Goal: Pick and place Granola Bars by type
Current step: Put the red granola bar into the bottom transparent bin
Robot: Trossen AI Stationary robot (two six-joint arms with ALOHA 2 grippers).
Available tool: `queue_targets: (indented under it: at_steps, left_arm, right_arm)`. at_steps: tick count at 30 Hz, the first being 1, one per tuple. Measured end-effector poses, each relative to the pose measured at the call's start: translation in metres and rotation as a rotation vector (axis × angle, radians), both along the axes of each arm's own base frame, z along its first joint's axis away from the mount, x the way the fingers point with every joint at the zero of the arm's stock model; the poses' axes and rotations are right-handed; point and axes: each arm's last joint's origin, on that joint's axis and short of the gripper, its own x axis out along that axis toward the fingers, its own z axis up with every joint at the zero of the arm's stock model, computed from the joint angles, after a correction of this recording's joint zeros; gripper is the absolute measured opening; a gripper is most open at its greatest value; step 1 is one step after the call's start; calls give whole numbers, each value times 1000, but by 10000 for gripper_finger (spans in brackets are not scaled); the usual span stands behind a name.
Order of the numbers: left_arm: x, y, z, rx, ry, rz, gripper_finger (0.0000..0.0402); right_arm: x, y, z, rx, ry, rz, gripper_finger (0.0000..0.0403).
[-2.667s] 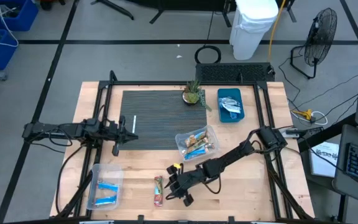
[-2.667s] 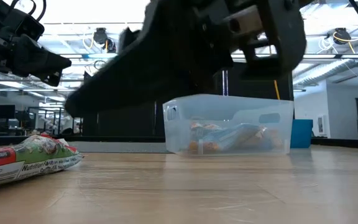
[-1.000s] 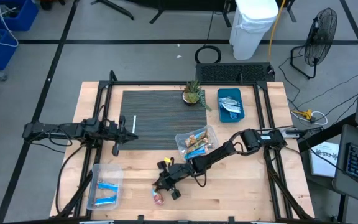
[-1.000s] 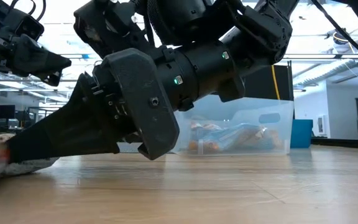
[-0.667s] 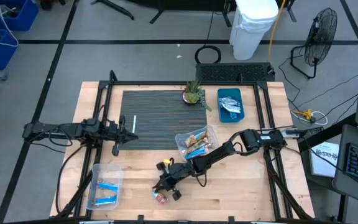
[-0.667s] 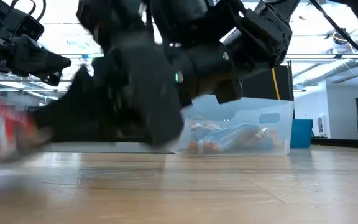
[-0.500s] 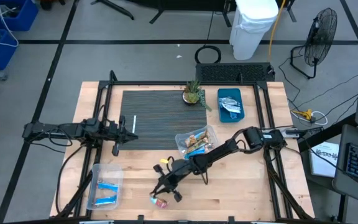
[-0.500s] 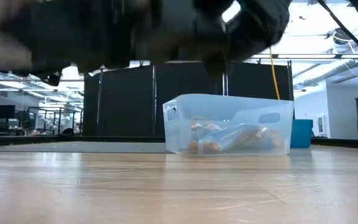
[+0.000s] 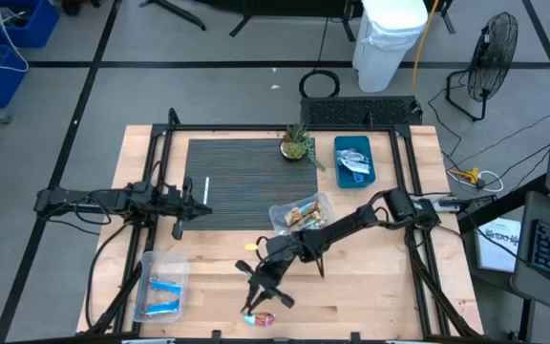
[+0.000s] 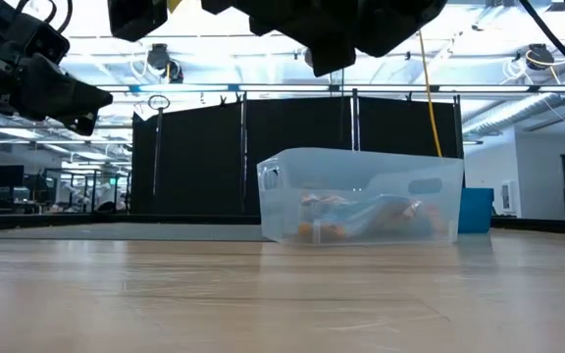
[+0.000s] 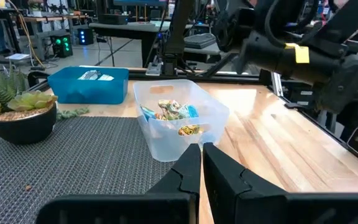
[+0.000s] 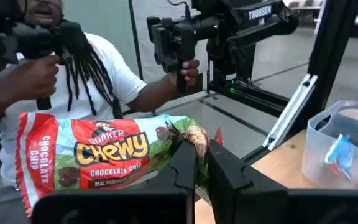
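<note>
Two clear bins [image 9: 303, 218], one blue bin [image 9: 354, 160], one potted plant [image 9: 297, 143], two arms [image 9: 342, 227]

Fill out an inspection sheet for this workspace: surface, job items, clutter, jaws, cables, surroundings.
Surface: wooden table with a dark ribbed mat.
Job's things: Chewy granola bar held off the table; mixed bars in the middle clear bin; blue bars in the front-left clear bin; silvery bars in the blue bin.
Clutter: potted plant and white strip on the mat.
Grippers: right gripper jaws shut on the bar near the front edge; left gripper jaws shut, waiting at the mat's left side.
Cables: a bundle beside the table's right edge.
Surroundings: person at a control rig; fan; white bin.
</note>
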Motion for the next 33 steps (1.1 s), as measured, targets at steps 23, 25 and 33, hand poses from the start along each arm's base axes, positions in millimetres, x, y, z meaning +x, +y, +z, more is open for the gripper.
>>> queue_targets:
  at_steps: [23, 25, 33]
  left_arm:
    - [-1, 0, 25, -252, -233, 6, 26]
    - [-1, 0, 23, -273, -209, -9, 26]
    - [0, -2, 19, -438, -138, -57, 26]
  right_arm:
    - [13, -25, 3, -649, -363, -838, 9]
    - [13, -30, 5, -767, -379, -965, 9]
    - [11, -46, 20, -1138, -410, -1328, 10]
